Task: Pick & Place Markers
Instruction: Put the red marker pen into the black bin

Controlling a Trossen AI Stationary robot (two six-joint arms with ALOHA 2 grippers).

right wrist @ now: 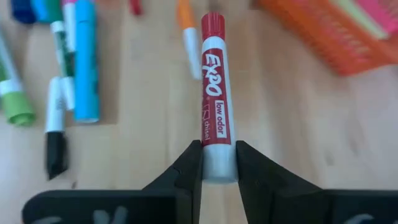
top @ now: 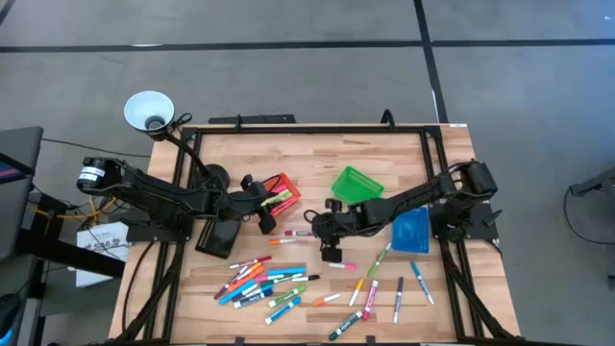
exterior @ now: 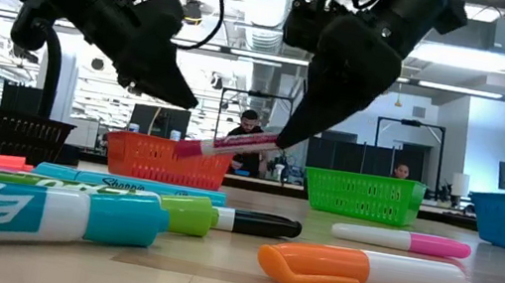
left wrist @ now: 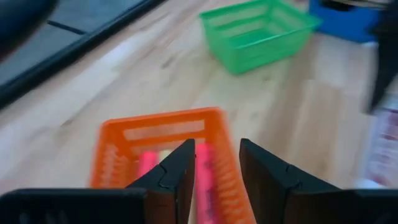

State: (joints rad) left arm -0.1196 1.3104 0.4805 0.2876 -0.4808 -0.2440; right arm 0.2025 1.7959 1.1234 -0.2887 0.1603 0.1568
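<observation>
Many markers (top: 269,284) in several colours lie scattered flat on the near half of the wooden table (top: 317,159). My right gripper (right wrist: 219,149) is over the table's middle, shut on a red Expo marker (right wrist: 214,81) that is lifted off the wood; the low view shows this red marker (exterior: 232,143) in the air. My left gripper (left wrist: 217,146) hovers open at the orange bin (left wrist: 158,146), where pink markers (left wrist: 206,180) lie inside. In the high view the left gripper (top: 267,207) sits over the near left edge of the orange bin (top: 281,192). My right gripper pinches the red marker's white tail end (right wrist: 219,167) between its two fingers. The fingers slant down from the table's right side, and the marker sticks out ahead of them, much nearer level than they are, capped end (right wrist: 212,25) foremost. It is clear of the table, tilted with the capped end lower.
A green bin (top: 357,183) stands at the far middle, a blue bin (top: 411,231) at the right under my right arm, a black bin (top: 219,235) at the left. A white lamp shade (top: 149,111) hangs over the far left corner. People sit in the room beyond.
</observation>
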